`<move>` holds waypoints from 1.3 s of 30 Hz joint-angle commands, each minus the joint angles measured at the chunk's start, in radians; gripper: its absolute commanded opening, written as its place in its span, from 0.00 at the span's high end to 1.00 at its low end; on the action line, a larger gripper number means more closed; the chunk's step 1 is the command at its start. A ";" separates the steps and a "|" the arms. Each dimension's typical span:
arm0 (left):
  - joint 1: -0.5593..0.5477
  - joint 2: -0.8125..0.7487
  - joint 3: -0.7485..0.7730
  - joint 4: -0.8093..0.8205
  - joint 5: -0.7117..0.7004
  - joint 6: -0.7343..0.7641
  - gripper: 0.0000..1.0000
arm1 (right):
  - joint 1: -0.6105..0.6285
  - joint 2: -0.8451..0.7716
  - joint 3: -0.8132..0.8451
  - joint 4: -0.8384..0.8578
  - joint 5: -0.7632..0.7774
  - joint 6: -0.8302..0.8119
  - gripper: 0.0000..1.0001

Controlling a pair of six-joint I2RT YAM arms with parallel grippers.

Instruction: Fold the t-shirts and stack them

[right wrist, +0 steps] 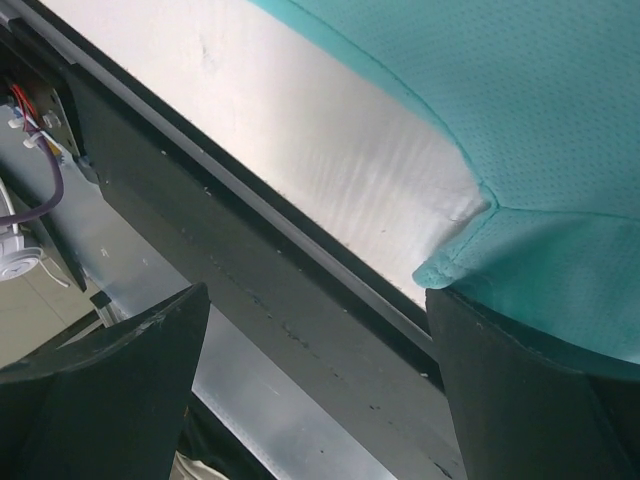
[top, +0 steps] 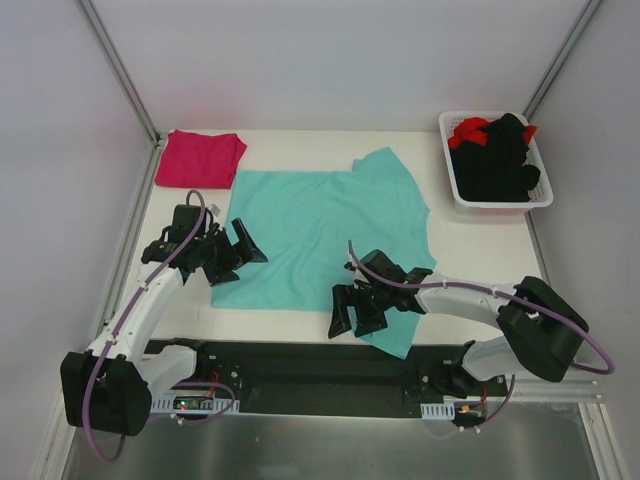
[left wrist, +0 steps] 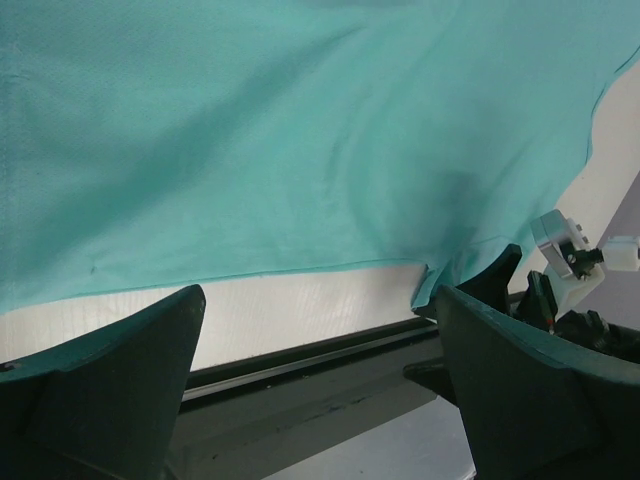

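Cloth is waiting for both arms here. The teal shirt (top: 320, 225) is lying spread over the middle of the table (top: 260, 322), and one flap (top: 395, 335) is reaching past the near edge onto the dark rail (top: 300, 365). The pink shirt (top: 200, 158) is sitting folded in the far left corner, apart from the teal one. Black garments (top: 495, 165) and a red one (top: 468, 130) are filling the basket (top: 546, 198) at the far right.

The left gripper (top: 238, 258) is hovering at the teal shirt's left edge with its jaws spread wide and gripping nothing. The right gripper (top: 355, 318) is hanging over the near edge beside the flap, its jaws also spread and empty. In the right wrist view a hemmed corner (right wrist: 470, 235) is lying right at one finger (right wrist: 530, 390); whether they are touching I cannot tell.

The step in hand is probably taking hold of the teal shirt for a fold. To do it well, each arm should slide its lower finger under the hem and bite well in from the edge, since thin knit slips easily. The flap is wanting tucking in first, or it will be trailing. Both arms should then be lifting together and keeping level, so the cloth is not skewing or bunching.
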 commanded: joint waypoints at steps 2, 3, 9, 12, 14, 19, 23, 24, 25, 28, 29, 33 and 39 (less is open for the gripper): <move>-0.006 -0.016 0.016 -0.011 -0.005 0.020 0.01 | 0.090 -0.012 -0.027 0.037 0.047 0.076 0.07; -0.006 -0.019 0.018 -0.011 -0.006 0.020 0.01 | 0.113 -0.018 -0.020 0.033 0.048 0.082 0.06; -0.006 -0.022 0.022 -0.013 -0.003 0.018 0.01 | 0.158 -0.122 0.128 -0.129 0.091 0.076 0.06; -0.006 -0.020 0.024 -0.011 0.000 0.017 0.01 | 0.159 -0.164 0.217 -0.237 0.126 0.045 0.05; -0.008 -0.020 0.025 -0.011 0.003 0.015 0.01 | 0.158 -0.197 0.256 -0.286 0.148 0.025 0.05; -0.006 -0.027 0.019 -0.010 0.011 0.015 0.01 | 0.126 -0.259 0.305 -0.380 0.171 -0.015 0.04; -0.008 -0.048 0.001 0.036 0.037 0.020 0.01 | -0.026 -0.342 0.257 -0.388 0.137 -0.053 0.04; -0.008 -0.059 0.001 0.045 -0.006 0.024 0.01 | -0.105 -0.342 0.256 -0.400 0.124 -0.088 0.04; -0.008 -0.059 0.007 0.059 -0.032 0.040 0.01 | -0.141 -0.339 0.256 -0.406 0.107 -0.114 0.04; -0.008 -0.019 0.030 0.090 -0.058 0.060 0.01 | -0.270 -0.274 0.286 -0.428 0.071 -0.197 0.04; -0.009 0.018 0.034 0.098 -0.051 0.058 0.01 | -0.298 -0.253 0.302 -0.426 0.062 -0.209 0.04; -0.034 0.100 0.042 0.137 -0.070 0.049 0.01 | -0.391 -0.144 0.328 -0.409 0.059 -0.259 0.04; -0.078 0.220 0.134 0.162 -0.291 0.058 0.01 | -0.466 0.008 0.458 -0.485 0.235 -0.298 0.03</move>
